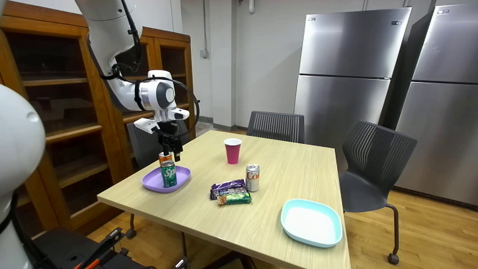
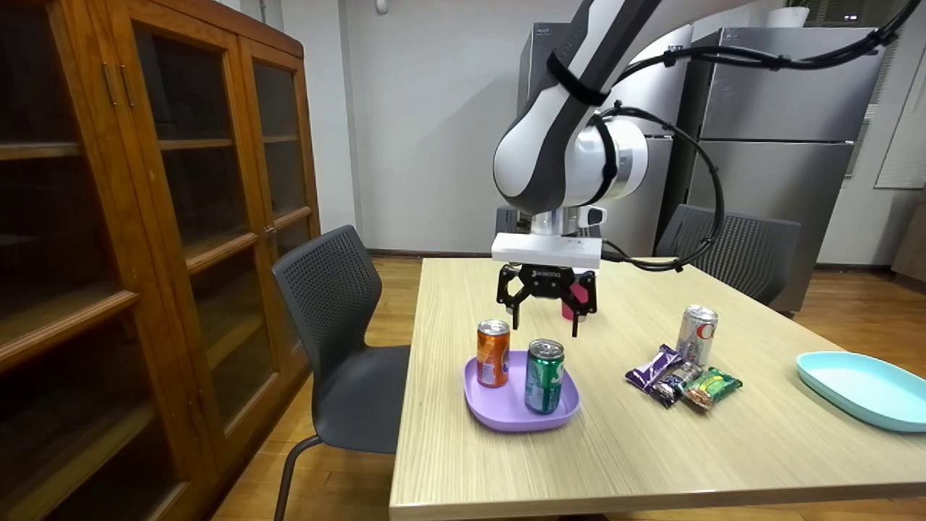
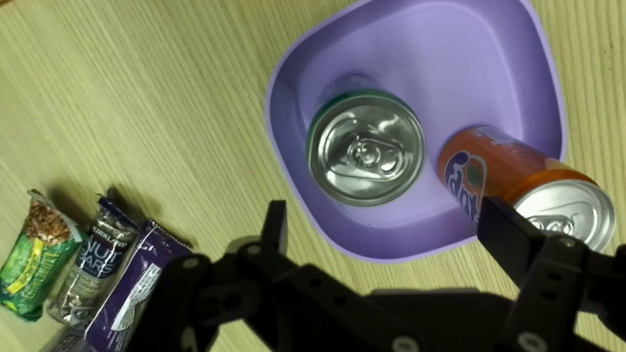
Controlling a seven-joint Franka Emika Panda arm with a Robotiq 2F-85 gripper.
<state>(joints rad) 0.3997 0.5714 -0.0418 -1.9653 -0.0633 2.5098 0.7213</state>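
Note:
My gripper [image 2: 545,325] is open with nothing between its fingers. It points down above the table, near a purple plate [image 2: 499,420]. An orange Fanta can [image 2: 493,354] and a green Sprite can [image 2: 544,380] stand upright on the plate. In the wrist view, the gripper [image 3: 385,217] has its fingers apart, lower in the picture than the Sprite can [image 3: 367,149]. One finger overlaps part of the Fanta can [image 3: 489,166] in that view, but the fingers appear above and apart from the cans. In an exterior view, the Sprite can [image 1: 169,175] partly hides the Fanta can [image 1: 164,158].
A pink cup [image 1: 233,153] stands behind the gripper. A silver Coke can [image 1: 252,178] stands beside a purple bar [image 1: 227,185], a nut bar [image 3: 98,264] and a green bar [image 1: 234,198]. A light blue plate [image 1: 313,224] lies near the table edge. Chairs [image 1: 276,127] surround the table.

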